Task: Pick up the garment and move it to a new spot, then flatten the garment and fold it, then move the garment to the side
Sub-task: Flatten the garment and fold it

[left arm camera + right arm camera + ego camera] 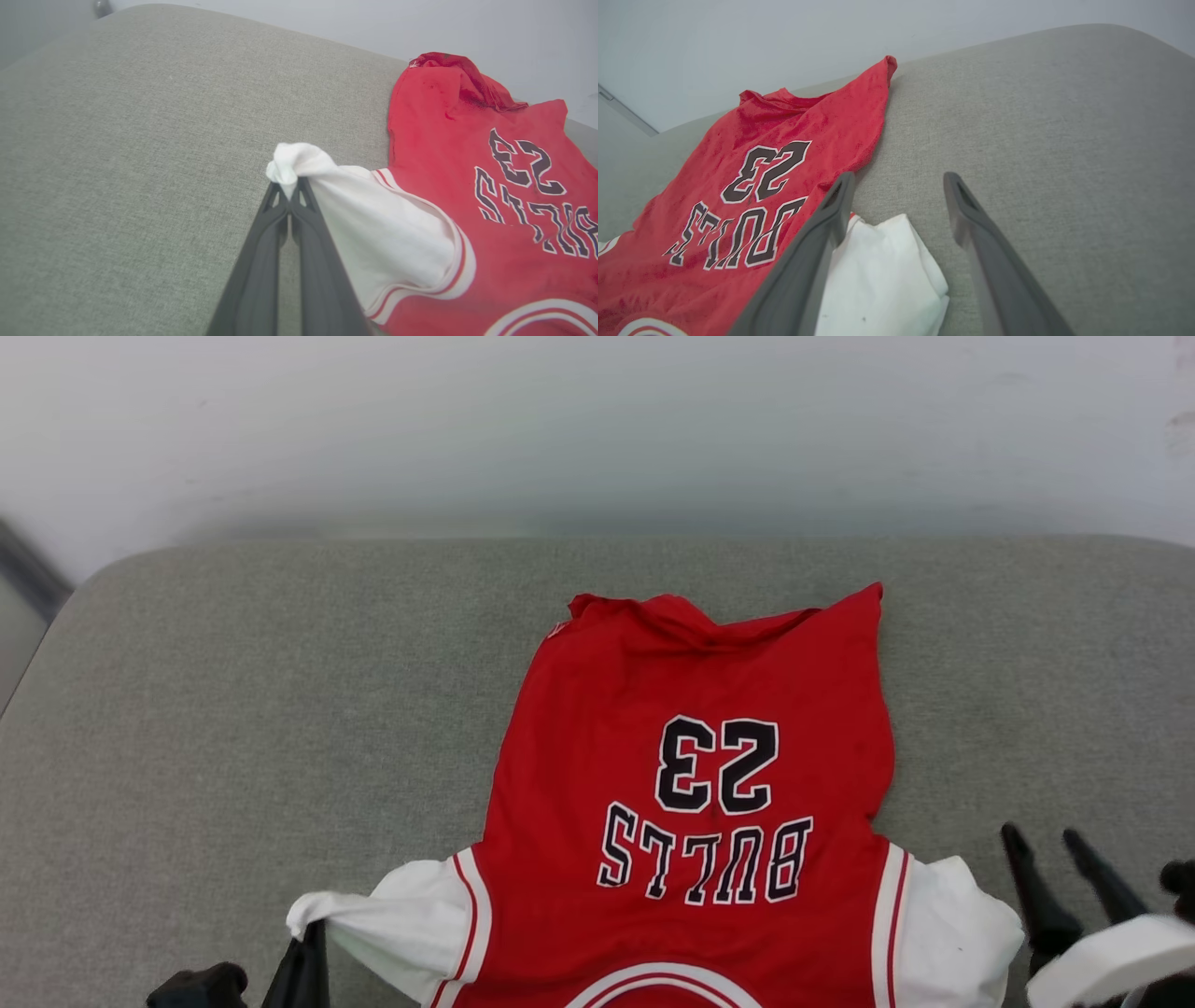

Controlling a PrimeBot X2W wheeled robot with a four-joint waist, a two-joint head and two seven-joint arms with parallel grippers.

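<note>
- The left hand (303, 957) sits at the near edge, low on the robot's left. Its two dark fingers are pressed together and pinch the bunched tip of the garment's white left sleeve (373, 219), which is pulled out sideways to a point.
- The right hand (1044, 840) is at the near right below a pale forearm (1111, 943), fingers spread wide and holding nothing. It is just beside the white right sleeve (878, 270), which lies loose. In the right wrist view one finger crosses in front of that sleeve; contact cannot be told.
- The garment (597, 728) lies printed side up on the grey fabric surface (233, 709), a little right of centre. Its neck end is nearest the robot, with a curved red-and-white trim at the near edge.
- The black, white-outlined writing reads "BULLS" with "23" beyond it, upside down to the head camera.
- Red-and-white stripes mark each shoulder seam.
- The far hem is uneven: rumpled and turned over at its left, rising to a point at its right.
- Broad bare fabric lies to the left, a narrower stretch to the right, and a strip beyond the hem.
- The surface's far edge is rounded, its far left corner curved, with a pale wall (597, 429) behind.
</note>
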